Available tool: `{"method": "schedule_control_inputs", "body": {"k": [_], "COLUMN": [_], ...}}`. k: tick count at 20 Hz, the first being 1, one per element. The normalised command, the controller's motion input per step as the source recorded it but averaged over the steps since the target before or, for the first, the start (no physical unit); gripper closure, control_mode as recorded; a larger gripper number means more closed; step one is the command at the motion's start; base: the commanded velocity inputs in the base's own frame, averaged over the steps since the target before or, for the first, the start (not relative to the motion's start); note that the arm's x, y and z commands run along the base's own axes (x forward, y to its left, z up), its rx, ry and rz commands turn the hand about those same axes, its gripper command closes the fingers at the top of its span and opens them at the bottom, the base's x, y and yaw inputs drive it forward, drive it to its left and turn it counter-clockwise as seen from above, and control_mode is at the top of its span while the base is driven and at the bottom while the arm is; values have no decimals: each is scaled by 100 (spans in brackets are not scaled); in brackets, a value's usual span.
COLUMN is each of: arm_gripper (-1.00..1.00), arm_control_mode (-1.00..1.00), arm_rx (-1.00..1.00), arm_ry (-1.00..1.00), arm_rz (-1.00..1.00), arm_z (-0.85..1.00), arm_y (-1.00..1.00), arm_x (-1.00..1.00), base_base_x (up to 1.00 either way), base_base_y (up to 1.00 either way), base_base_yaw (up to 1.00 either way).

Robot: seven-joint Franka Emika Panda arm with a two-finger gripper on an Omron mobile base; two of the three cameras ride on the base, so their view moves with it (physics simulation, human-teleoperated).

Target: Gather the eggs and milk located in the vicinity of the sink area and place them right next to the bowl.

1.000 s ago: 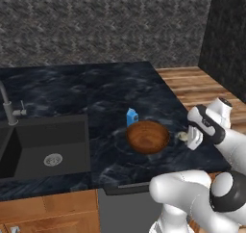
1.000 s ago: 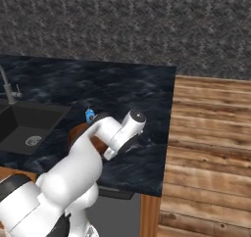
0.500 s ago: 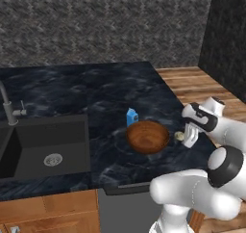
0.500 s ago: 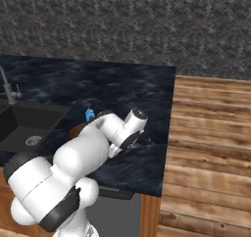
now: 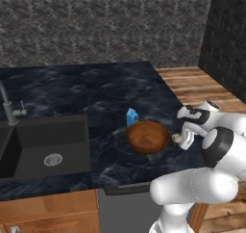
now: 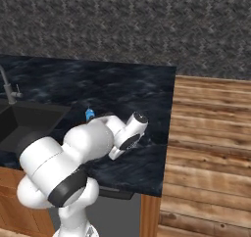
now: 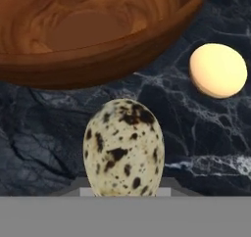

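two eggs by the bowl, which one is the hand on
The speckled egg, cream with dark brown spots, standing upright right in front of the hand view. The plain pale egg lies apart on the counter, near the bowl.

A rendered home kitchen. A dark marbled counter [image 5: 86,92] runs along a grey speckled wall [image 5: 96,25], with a recessed black sink [image 5: 45,145] and a thin metal faucet [image 5: 7,104] at nine o'clock. Wooden cabinet fronts [image 5: 48,213] sit below, and wood plank flooring [image 6: 211,133] lies at three o'clock.
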Motion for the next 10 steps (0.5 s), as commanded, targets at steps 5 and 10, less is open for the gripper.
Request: {"method": "schedule_control_inputs", "body": {"k": [5, 10], "arm_gripper": [100, 100], "arm_control_mode": [-100, -100], "arm_rx": [0, 0], "arm_ry": [0, 0], "arm_rz": [0, 0], "arm_z": [-21, -21], "arm_y": [0, 0], "arm_x": [22, 23], "base_base_x": [0, 0], "base_base_y": [0, 0], "base_base_yaw": [0, 0]}}
